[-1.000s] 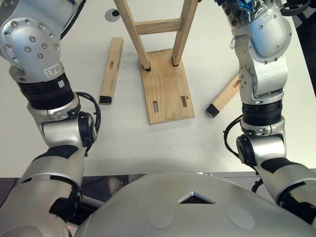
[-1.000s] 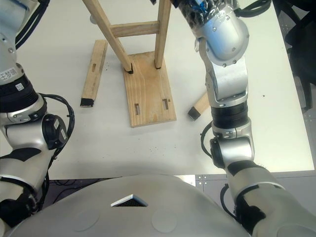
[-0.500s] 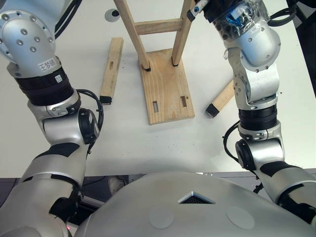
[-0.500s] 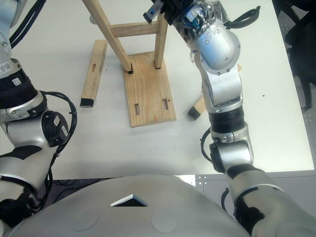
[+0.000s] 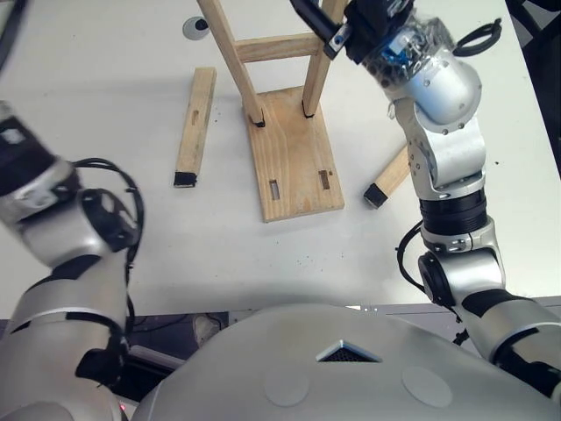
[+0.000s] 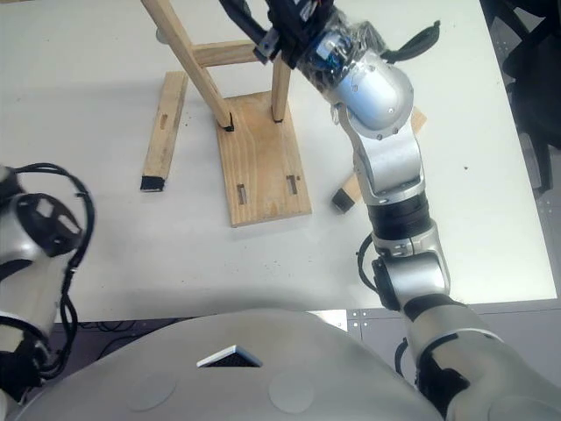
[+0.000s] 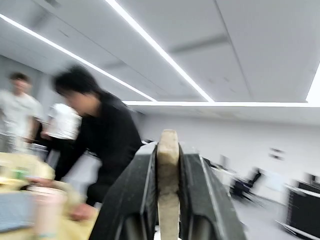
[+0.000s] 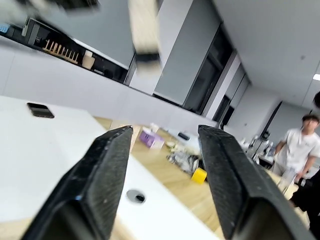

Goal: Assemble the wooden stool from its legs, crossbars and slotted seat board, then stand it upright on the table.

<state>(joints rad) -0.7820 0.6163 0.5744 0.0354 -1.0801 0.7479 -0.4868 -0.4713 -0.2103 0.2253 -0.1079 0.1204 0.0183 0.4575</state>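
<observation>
Crossbar (image 7: 168,180) clamped between left jaws (right jaws agape)

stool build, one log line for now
seat board: flat, two legs and crossbar in far slots | loose legs: one each side | left gripper: shut on wood piece | right gripper: open

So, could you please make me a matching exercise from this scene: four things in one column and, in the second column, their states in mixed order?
Things:
1. seat board
2. crossbar
3. left gripper
4. right gripper

States:
A. open
B. joins the two standing legs
C. shut on a wooden piece
D. lies flat on the table, its two near slots empty

Pairs: 1-D, 2-B, 3-C, 4-A
</observation>
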